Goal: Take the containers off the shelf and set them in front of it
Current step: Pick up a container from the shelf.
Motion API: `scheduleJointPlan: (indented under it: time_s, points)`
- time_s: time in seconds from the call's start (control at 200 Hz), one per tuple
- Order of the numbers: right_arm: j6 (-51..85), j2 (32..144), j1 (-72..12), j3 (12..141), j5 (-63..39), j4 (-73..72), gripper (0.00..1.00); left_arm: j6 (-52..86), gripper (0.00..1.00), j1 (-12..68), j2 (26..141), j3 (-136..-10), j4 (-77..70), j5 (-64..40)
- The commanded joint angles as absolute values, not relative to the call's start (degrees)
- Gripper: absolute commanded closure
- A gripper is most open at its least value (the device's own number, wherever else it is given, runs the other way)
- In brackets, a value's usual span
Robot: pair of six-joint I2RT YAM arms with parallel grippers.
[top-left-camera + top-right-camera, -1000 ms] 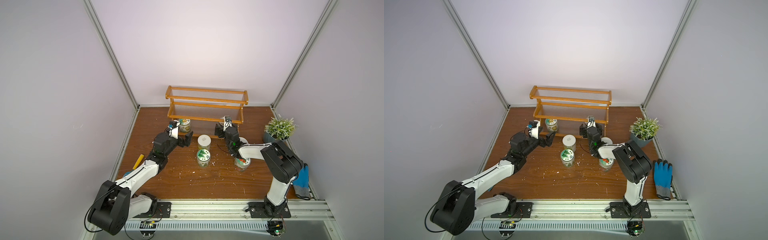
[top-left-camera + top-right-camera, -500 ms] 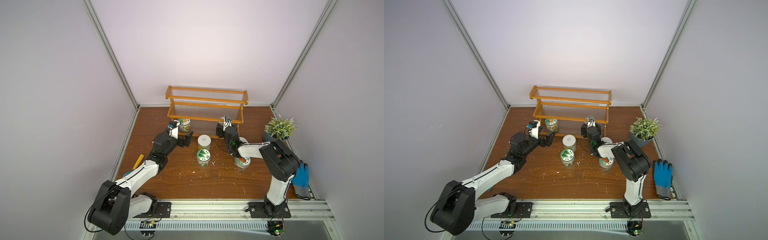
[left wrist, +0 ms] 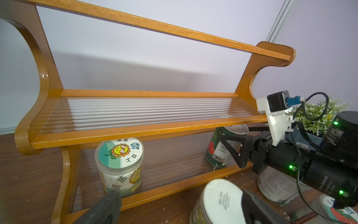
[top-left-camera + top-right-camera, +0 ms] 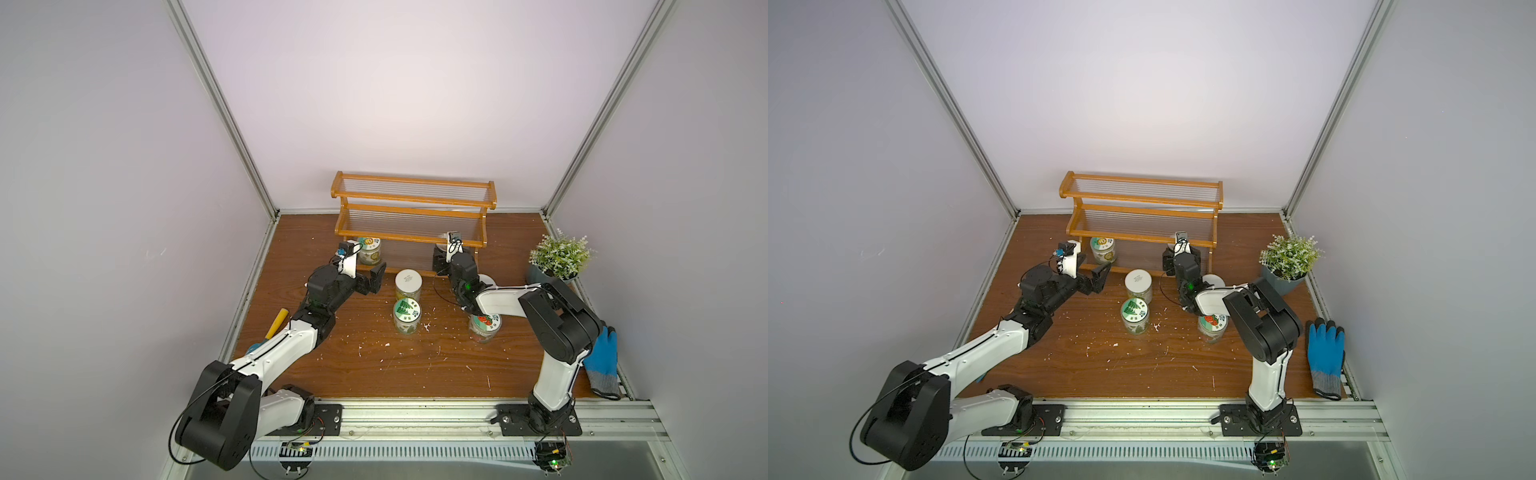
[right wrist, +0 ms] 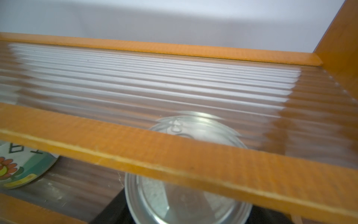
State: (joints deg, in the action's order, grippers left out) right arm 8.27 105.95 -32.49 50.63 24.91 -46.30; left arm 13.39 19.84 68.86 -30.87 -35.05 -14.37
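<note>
Contact is made on both sides of the silver metal can (image 3: pixel 214 155) by the jaws of the right gripper (image 5: pixel 189 211), which are drawn in to the can's width; the can is seen tilted at the lowest tier of the shelf (image 4: pixel 411 208), and whether its base is lifted clear cannot be told. Just behind that gripper's wrist, on the table (image 4: pixel 374 365), a white-capped jar (image 4: pixel 487 279) is half hidden by the arm, and a red-labelled jar (image 4: pixel 485 326) nearer the robot's base is partly covered by the forearm. The jaws of the left gripper (image 3: pixel 180 199) are spread wide, and nothing is held between them. Straight beyond them a sunflower-lidded jar (image 3: pixel 120 153) is left upright on the lowest tier; a plain-lidded jar (image 3: pixel 220 197) is set on the table just beside one finger, with a leaf-lidded jar (image 4: pixel 407 316) just in front of it. A potted plant (image 4: pixel 557 257) and a blue glove (image 4: pixel 602 361) are found well apart from both grippers.
</note>
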Motion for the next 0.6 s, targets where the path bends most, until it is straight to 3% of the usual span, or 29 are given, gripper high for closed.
scheduleJointPlan:
  time_s: [0.0,0.596]
  points:
    - [7.54,101.83,-32.74,50.12,23.55,-46.95,0.42,13.71,0.00,19.16,68.57,-30.59,-36.56,-15.10]
    - [8.83,95.84,-35.15,45.10,23.11,-43.59,0.45,13.91,0.00,19.16,67.94,-30.68,-36.48,-15.16]
